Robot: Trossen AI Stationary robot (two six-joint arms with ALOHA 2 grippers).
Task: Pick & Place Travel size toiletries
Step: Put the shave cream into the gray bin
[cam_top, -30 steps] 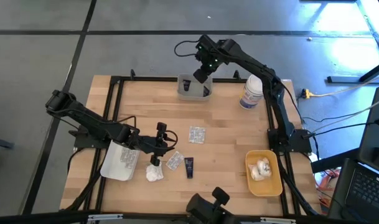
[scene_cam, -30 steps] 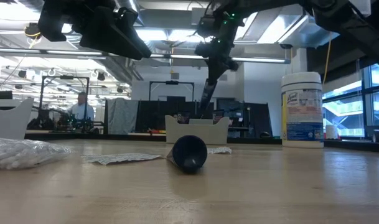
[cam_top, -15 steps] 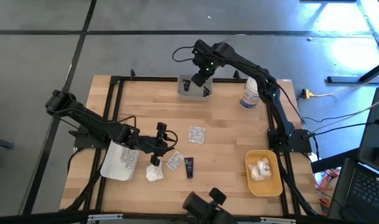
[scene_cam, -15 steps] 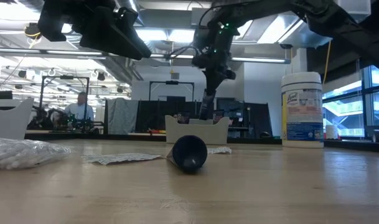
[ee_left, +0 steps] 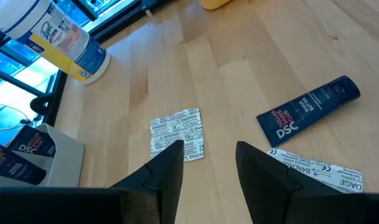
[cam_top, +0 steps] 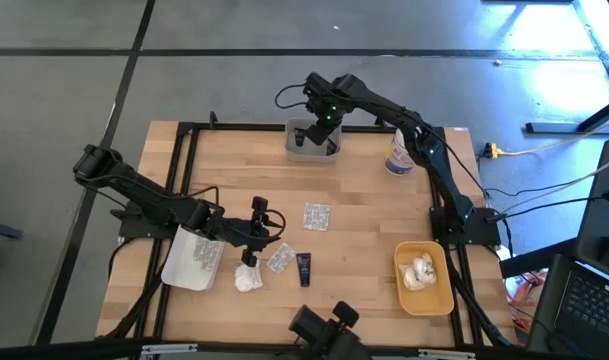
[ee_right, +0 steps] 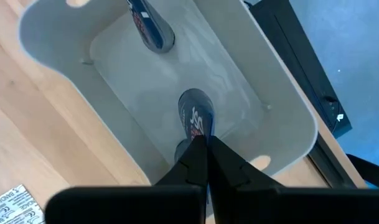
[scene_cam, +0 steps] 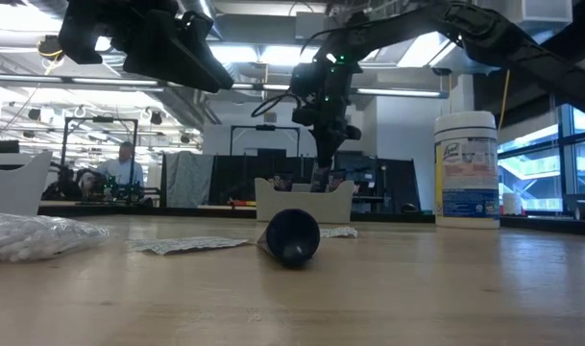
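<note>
Right arm reaches to the far edge, right gripper (ee_right: 200, 144) pointing down into the grey tray (cam_top: 311, 150), fingers shut and empty above a dark tube (ee_right: 195, 117) standing inside; second tube (ee_right: 147, 25) there. Left gripper (ee_left: 206, 163) hovers mid-desk, fingers spread, empty, over a silvery packet (ee_left: 177, 134) and loose tube (ee_left: 307, 108). Wooden desk (cam_top: 364, 215); white jar (scene_cam: 466, 168) near tray, lab room behind.

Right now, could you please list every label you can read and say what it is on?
"DSC": dark tube lying on the table.
"BANDAGE": silvery packet near it.
"DSC": tube in the grey tray.
White jar: blue label too blurred to read.
</note>
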